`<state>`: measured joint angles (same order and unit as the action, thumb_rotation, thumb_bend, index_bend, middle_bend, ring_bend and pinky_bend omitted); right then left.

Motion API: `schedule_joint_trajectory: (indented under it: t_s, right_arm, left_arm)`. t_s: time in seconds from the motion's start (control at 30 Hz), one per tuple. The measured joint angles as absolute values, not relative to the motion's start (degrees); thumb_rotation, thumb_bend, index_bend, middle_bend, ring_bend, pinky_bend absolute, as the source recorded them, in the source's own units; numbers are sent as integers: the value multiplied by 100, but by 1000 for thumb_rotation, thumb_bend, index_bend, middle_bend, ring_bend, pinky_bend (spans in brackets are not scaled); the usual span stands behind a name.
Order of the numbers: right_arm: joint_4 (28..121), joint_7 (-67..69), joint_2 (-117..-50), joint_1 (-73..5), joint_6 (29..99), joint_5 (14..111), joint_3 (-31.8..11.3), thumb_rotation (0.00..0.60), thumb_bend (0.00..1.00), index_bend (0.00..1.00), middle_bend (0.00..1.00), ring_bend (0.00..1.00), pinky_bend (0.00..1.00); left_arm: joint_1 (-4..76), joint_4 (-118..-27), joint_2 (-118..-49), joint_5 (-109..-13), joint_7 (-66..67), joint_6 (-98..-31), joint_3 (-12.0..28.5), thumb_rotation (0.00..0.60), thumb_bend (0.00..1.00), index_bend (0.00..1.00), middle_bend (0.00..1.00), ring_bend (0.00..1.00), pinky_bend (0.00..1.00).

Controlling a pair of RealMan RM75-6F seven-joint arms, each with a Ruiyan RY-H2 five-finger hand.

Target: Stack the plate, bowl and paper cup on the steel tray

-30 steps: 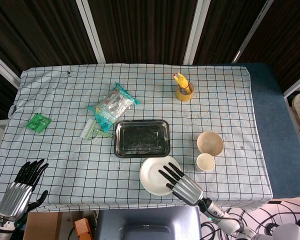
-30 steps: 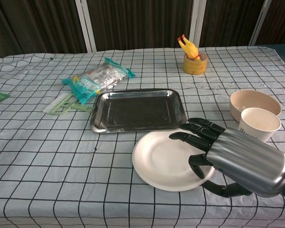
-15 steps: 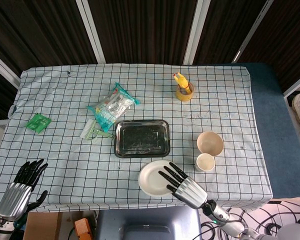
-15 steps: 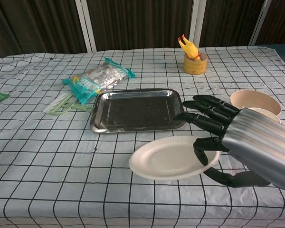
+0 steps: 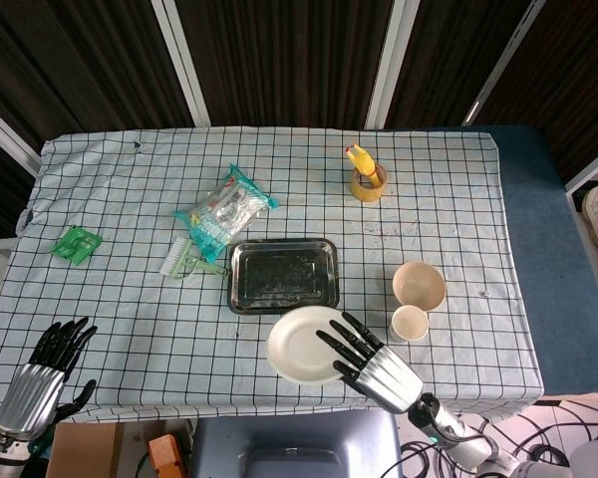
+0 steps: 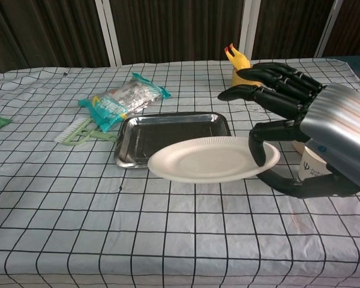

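Note:
My right hand (image 6: 312,129) (image 5: 369,360) grips the right rim of the white plate (image 6: 204,159) (image 5: 301,344) and holds it in the air, level, in front of the steel tray (image 6: 174,133) (image 5: 282,275). The tray lies bare in the middle of the table. The beige bowl (image 5: 419,284) and the paper cup (image 5: 410,323) stand to the right of the tray; in the chest view the hand hides most of both. My left hand (image 5: 42,373) hangs off the table's front left corner with fingers apart, holding nothing.
A teal snack bag (image 5: 224,211) and a green brush (image 5: 184,261) lie left of the tray. A yellow tape roll with a rubber chicken (image 5: 366,175) stands at the back. A green packet (image 5: 77,243) lies at the far left. The table has a checked cloth (image 5: 458,199).
My right hand has lifted the plate off the table and carried it up and slightly left, toward the tray. The left hand has not moved.

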<state>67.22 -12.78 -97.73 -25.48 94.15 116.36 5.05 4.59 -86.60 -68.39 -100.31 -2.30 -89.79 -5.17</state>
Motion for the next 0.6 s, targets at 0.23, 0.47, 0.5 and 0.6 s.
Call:
schedule_joint_trajectory:
  t_s: [0.23, 0.47, 0.5, 0.6]
  right_arm:
    - [6863, -1584, -9793, -2848, 8911, 11284, -37, 600, 444, 781, 132, 0, 0]
    - [6688, -1966, -10053, -3345, 8069, 10658, -679, 600, 444, 781, 132, 0, 0]
    - [6636, -2013, -10104, -3414, 7967, 10571, -751, 600, 444, 781, 132, 0, 0]
    - [6424, -2167, -10285, -3633, 7725, 10347, -947, 600, 444, 781, 132, 0, 0]
  left_arm:
    - [472, -8664, -6851, -10016, -203, -8933, -517, 600, 382, 0, 0, 0, 14]
    - [491, -8665, -6853, -9961, -202, -8881, -499, 600, 382, 0, 0, 0, 14]
    - [493, -8664, -6852, -9955, -205, -8876, -496, 600, 382, 0, 0, 0, 14]
    - [498, -8663, -6849, -9944, -215, -8866, -493, 600, 382, 0, 0, 0, 14]
